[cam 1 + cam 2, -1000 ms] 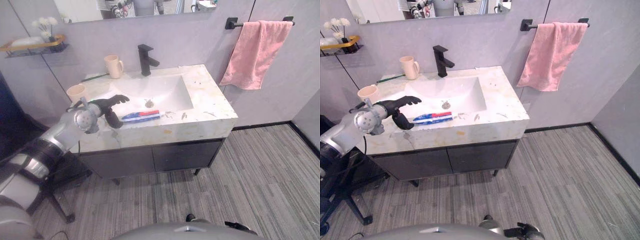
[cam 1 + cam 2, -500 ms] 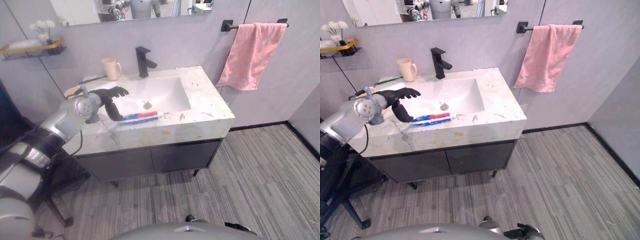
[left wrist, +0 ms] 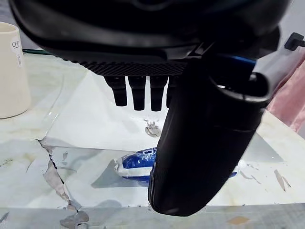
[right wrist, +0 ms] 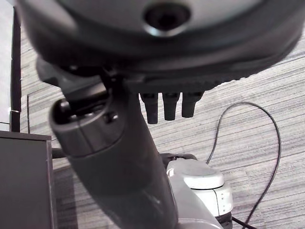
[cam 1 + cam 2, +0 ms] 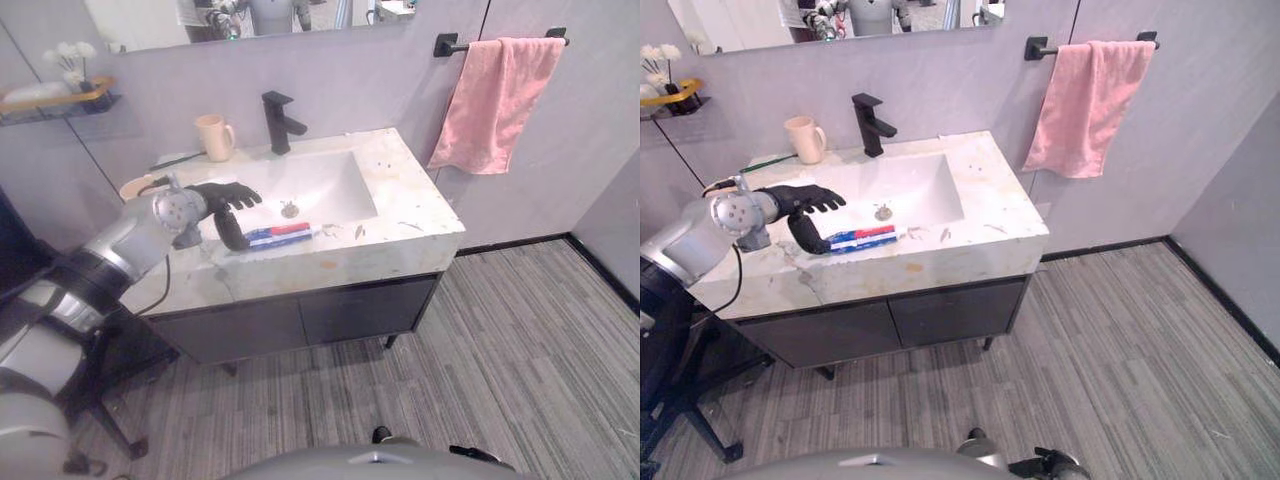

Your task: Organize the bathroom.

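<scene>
Toothpaste tube (image 5: 282,234) waiting at the sink's (image 5: 310,180) front rim

left hand (image 5: 222,200) hovers spread, holding nothing, beside the tube's end; I'd drop straight, then pinch across its middle

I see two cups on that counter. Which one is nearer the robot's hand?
The cup at the counter's left edge, just behind the left hand. The mug with a handle stands farther back, beside the black tap.

Toothpaste tube (image 5: 283,234) on countertop (image 5: 415,213) before sink basin (image 5: 310,184); faucet (image 5: 279,121) behind; mug (image 5: 213,137) left of faucet; towel (image 5: 496,102) right.
</scene>
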